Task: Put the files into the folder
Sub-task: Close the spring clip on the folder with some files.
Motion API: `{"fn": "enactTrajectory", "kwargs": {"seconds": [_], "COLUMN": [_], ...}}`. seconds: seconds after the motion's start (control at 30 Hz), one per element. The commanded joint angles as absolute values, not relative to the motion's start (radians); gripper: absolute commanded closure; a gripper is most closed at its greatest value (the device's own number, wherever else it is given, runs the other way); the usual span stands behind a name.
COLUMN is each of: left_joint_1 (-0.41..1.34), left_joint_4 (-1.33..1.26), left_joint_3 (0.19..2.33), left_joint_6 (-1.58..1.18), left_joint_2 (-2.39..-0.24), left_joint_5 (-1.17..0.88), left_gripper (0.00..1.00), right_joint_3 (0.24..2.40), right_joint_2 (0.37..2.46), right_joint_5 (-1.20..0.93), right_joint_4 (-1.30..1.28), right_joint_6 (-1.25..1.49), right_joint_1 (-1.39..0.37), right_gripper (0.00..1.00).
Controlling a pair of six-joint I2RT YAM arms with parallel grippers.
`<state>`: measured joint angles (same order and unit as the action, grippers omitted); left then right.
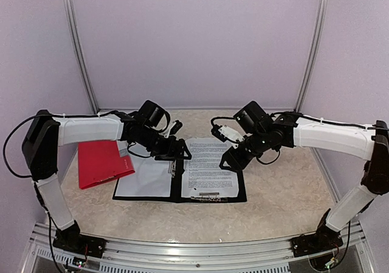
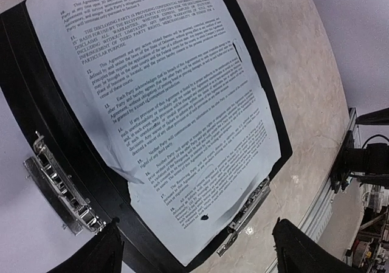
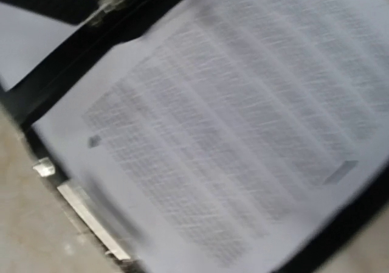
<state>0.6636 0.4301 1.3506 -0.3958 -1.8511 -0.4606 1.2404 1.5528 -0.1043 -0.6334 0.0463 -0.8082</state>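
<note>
Files (image 1: pixel 205 166) lie in the open black folder (image 1: pixel 240 191) at centre frame. Left tool (image 1: pixel 175 153) gapes wide, empty, over the spine; right tool (image 1: pixel 232 158) hangs over them, spread impossible to tell.

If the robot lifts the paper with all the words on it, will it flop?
Probably floppy: the printed sheet buckles near one edge. Likely very light, being so thin. Pushed, it may slide across the smooth black folder.
</note>
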Motion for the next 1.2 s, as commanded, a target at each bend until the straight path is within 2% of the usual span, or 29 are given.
{"fn": "enactTrajectory", "kwargs": {"seconds": [0.0,0.33,0.83,1.17], "left_joint_1": [0.670,0.669,0.667,0.667], "left_joint_4": [0.320,0.313,0.333,0.343], "left_joint_3": [1.195,1.061,1.052,1.061], "left_joint_6": [-0.434,-0.476,-0.469,-0.472], "left_joint_2": [-1.699,-1.539,-1.524,-1.536], "left_joint_5": [-0.403,-0.288,-0.274,-0.280], "left_gripper": [0.17,0.17,0.17,0.17], "right_joint_3": [1.188,1.171,1.208,1.200], "right_joint_2": [1.579,1.756,1.851,1.828], "right_joint_5": [-0.091,-0.095,-0.085,-0.051], "right_joint_4": [-0.541,-0.505,-0.541,-0.585], "right_joint_6": [0.122,0.141,0.116,0.114], "right_joint_1": [-0.905,-1.008,-1.021,-1.022], "right_gripper": [0.51,0.75,0.90,0.95]}}
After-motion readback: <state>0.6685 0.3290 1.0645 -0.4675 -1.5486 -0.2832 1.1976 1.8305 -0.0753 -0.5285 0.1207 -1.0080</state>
